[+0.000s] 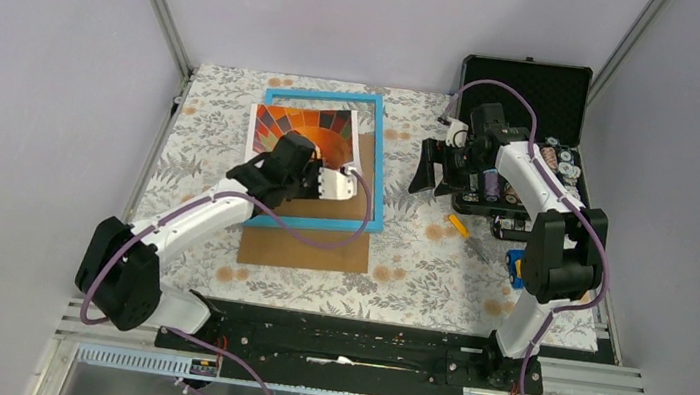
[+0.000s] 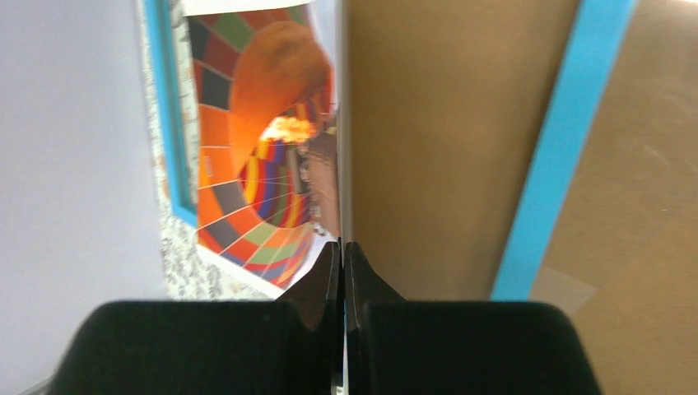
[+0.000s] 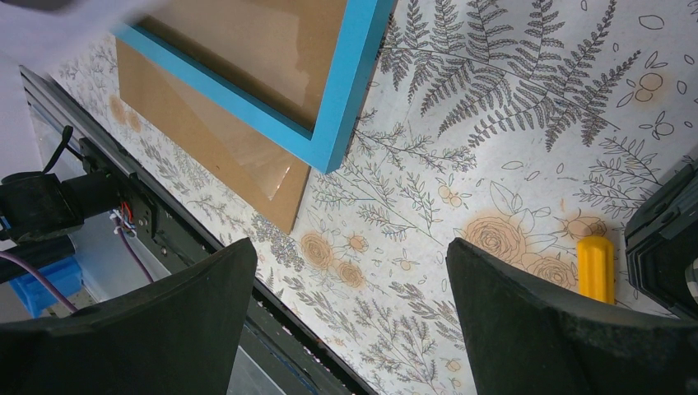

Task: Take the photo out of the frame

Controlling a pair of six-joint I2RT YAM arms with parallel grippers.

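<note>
Left wrist view: seemingly pinching the photo (image 2: 263, 148) in the closed left hand (image 2: 342, 247), over the left half of the frame (image 2: 568, 140); holding the right hand (image 3: 350, 263) open, right of the frame.

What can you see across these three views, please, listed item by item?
frame: one, light blue, mid-table.
photo: one, orange and multicoloured, over the frame's far-left corner.
backing board: one, brown, under the frame's near edge.
case: one, black, lid open, far right.
small items: several, mixed colours, inside the case.
tool: one, yellow-handled, beside the case.
tablecloth: one, pale floral, covering the table.
left gripper: one, black, shut on the photo's edge.
right gripper: one, black, open, above the tablecloth.
</note>
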